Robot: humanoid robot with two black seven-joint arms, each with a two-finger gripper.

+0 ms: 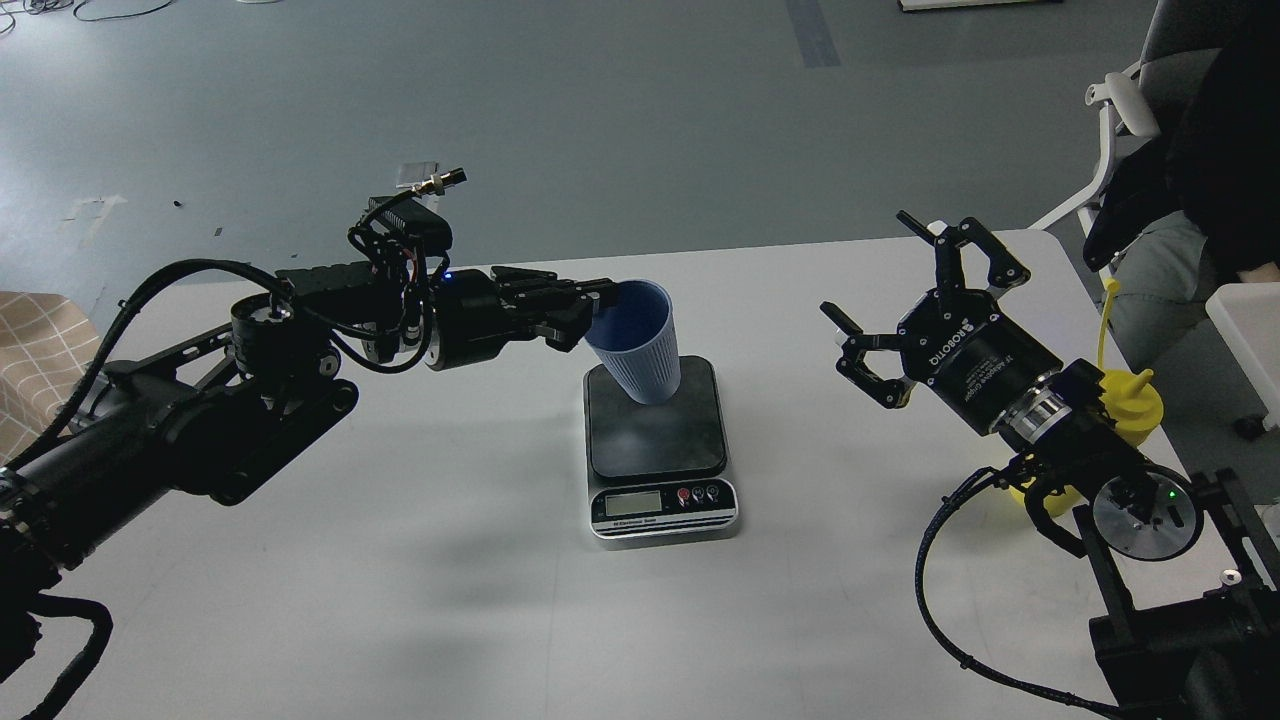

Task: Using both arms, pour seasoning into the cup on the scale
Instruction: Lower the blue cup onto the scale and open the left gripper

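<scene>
My left gripper is shut on the rim of the light blue ribbed cup and holds it tilted over the dark platform of the scale; the cup's base is well above the platform. The scale sits mid-table with its LCD facing me. My right gripper is open and empty, right of the scale, fingers spread. The yellow seasoning bottle stands at the table's right edge behind my right wrist, mostly hidden; its cap and strap show.
The white table runs under both arms. A person and an office chair are at the far right. A white bin edge is at the right border. Cables hang from my right arm.
</scene>
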